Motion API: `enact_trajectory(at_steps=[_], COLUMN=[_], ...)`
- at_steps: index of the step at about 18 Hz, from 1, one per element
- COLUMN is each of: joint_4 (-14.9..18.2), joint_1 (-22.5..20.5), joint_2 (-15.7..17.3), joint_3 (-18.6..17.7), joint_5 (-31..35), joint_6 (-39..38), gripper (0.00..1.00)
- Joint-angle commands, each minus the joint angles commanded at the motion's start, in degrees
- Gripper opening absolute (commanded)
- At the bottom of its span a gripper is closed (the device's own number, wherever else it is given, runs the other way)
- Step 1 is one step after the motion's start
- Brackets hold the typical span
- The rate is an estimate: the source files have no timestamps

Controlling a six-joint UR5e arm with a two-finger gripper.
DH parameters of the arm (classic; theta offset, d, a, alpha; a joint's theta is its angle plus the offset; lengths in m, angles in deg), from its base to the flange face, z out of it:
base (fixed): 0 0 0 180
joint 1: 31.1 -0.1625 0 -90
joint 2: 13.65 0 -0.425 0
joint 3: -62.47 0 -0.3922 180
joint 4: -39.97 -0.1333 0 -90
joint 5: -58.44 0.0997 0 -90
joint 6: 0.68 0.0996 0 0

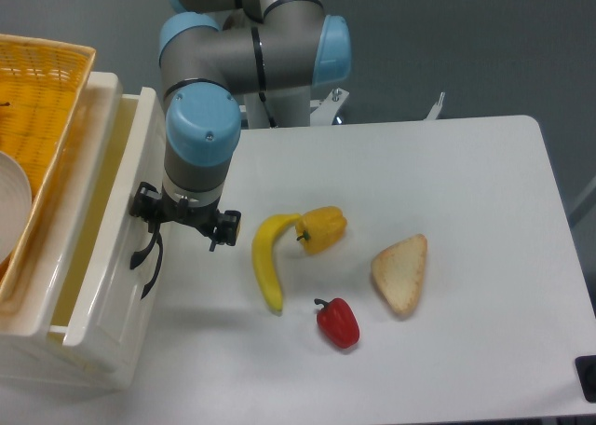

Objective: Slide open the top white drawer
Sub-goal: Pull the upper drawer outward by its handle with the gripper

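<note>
The gripper [149,227] was at the black handle [142,257] of the top white drawer [112,220], fingers open. The drawer was partly out. A crooked pull could have made the fingers slip off, or bumped the banana [265,262].

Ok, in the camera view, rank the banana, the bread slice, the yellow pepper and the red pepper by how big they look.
1. banana
2. bread slice
3. yellow pepper and red pepper, too alike to separate
</note>
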Motion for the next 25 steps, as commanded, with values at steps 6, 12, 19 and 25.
enact_trajectory(at_steps=[6,12,19,25], joint_4=[0.09,0.09,0.35,0.44], joint_1=[-1.76,-3.07,-4.75,-6.15], joint_2=[0.00,0.00,0.09,0.00], joint_3=[0.00,0.00,0.00,0.00], joint_5=[-0.09,-0.09,0.00,0.00], joint_6=[1.93,3.25,4.92,6.59], gripper=[1.00,1.00,1.00,1.00])
